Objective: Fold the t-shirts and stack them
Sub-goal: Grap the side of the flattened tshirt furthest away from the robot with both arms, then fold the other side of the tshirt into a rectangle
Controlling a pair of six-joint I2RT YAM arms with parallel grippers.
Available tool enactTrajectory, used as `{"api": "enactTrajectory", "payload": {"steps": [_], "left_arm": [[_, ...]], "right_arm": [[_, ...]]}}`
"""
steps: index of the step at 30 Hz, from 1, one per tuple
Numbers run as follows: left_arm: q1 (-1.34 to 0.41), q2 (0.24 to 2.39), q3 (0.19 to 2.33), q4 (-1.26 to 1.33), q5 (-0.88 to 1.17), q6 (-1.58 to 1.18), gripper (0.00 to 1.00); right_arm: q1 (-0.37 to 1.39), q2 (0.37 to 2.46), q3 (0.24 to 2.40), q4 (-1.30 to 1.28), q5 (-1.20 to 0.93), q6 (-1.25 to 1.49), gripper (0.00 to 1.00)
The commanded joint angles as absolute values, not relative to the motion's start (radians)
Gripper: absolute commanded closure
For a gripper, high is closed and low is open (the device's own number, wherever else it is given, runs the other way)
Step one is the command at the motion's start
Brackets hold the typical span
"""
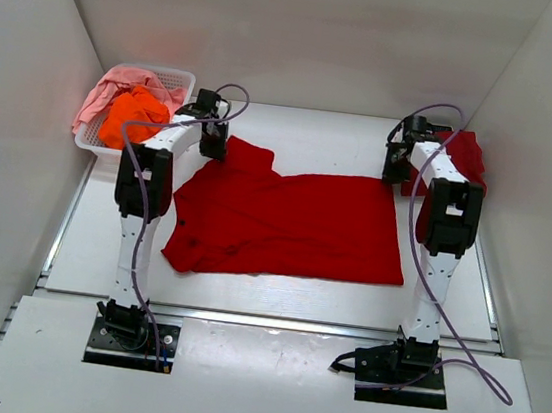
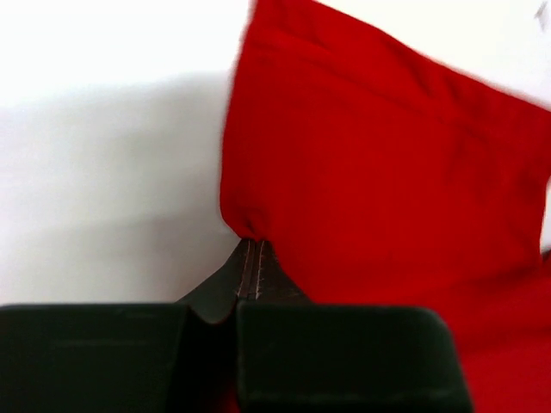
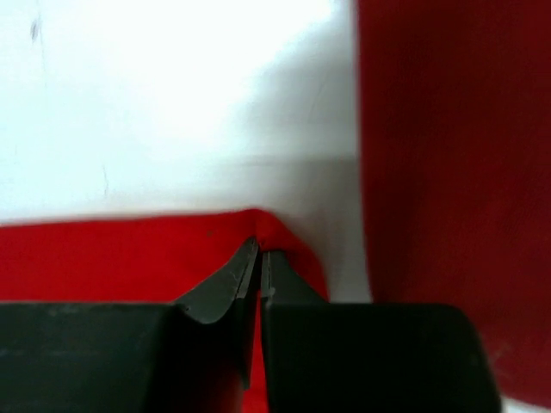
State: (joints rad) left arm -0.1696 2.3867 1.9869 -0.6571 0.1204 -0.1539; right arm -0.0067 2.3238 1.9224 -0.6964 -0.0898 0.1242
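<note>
A bright red t-shirt (image 1: pixel 284 223) lies spread flat in the middle of the table. My left gripper (image 1: pixel 213 144) is at its far left sleeve, and the left wrist view shows that gripper (image 2: pixel 250 245) shut on a pinch of the red cloth (image 2: pixel 379 155). At the shirt's far right corner my right gripper (image 1: pixel 396 171) is down on the cloth. In the right wrist view the right gripper (image 3: pixel 261 251) is shut on that red corner (image 3: pixel 103 258). A darker crimson t-shirt (image 1: pixel 468 158) (image 3: pixel 448 198) lies folded behind the right arm.
A white mesh basket (image 1: pixel 176 80) stands at the back left, holding a pale pink t-shirt (image 1: pixel 103 95) and an orange t-shirt (image 1: pixel 136 114). White walls close in the table on the left, right and back.
</note>
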Motion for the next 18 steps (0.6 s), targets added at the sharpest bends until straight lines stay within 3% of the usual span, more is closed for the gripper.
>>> {"api": "enactTrajectory", "payload": {"steps": [1,9,18], "left_arm": [[-0.146,2.176,1.887,-0.649,0.149,-0.141,1.0],[-0.117,1.852,1.487,-0.508,0.169,-0.147,1.0],[-0.129,1.556,1.143,-0.462,0.157,-0.147,1.0]], "right_arm": [[0.041,2.168,1.853,-0.645,-0.06,0.055,1.0],[0.049,1.88,1.504,-0.477,-0.093,0.014,1.0],[-0.078,1.619,1.149,-0.35,-0.23,0.009,1.0]]}}
